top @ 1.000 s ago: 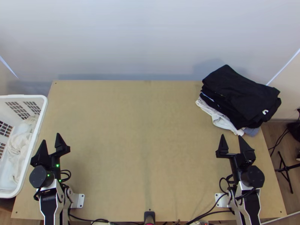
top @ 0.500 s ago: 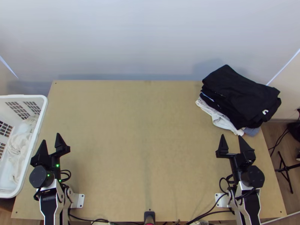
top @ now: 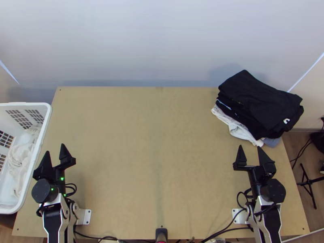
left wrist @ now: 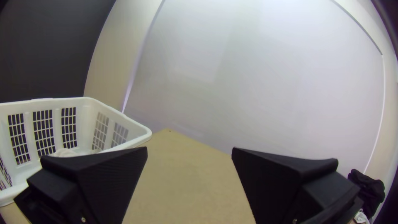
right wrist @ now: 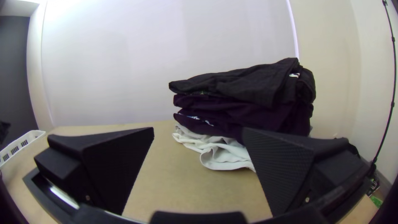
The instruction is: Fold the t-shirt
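The left gripper (top: 55, 148) is near the white plastic basket (top: 47, 117), the right gripper (top: 250, 146) near the stacked dark garments (top: 259, 101); both have their fingers spread apart, released.

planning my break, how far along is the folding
Apparently done: the folded clothes stacked at the table's far right. In hand: nothing; the left gripper and right gripper stand open and empty. Probably left: the bunched white cloth in the basket.
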